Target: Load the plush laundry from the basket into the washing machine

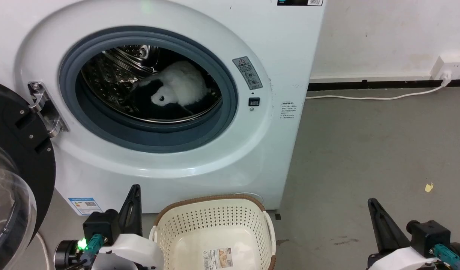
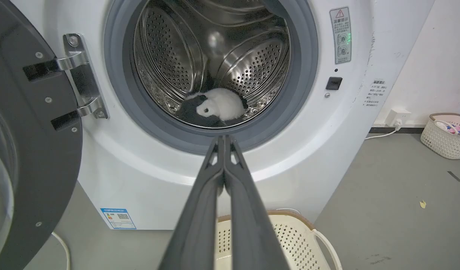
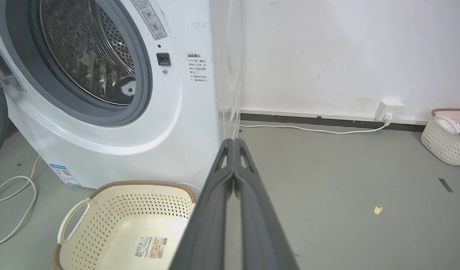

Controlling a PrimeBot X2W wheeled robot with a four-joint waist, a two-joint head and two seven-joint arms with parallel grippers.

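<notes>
The fluffy white plush laundry [image 1: 181, 88] with black patches lies inside the steel drum of the washing machine [image 1: 275, 45], whose black-rimmed door [image 1: 16, 165] hangs open at the left. The plush laundry [image 2: 218, 105] rests on the drum floor. The cream basket [image 1: 215, 232] stands on the floor before the washer with nothing but its label sticker inside. My left gripper [image 2: 224, 138] is shut with nothing in it, low at the basket's left [image 1: 134, 189]. My right gripper [image 3: 233, 140] is shut and holds nothing, low at the right [image 1: 372, 204].
A white cable [image 1: 372, 98] runs along the grey floor to a wall socket [image 1: 449, 65]. A second cream basket [image 3: 447, 137] with clothes stands by the wall far right. A looped white cord [image 3: 12, 198] lies left of the washer. A yellow scrap [image 1: 429, 186] lies on the floor.
</notes>
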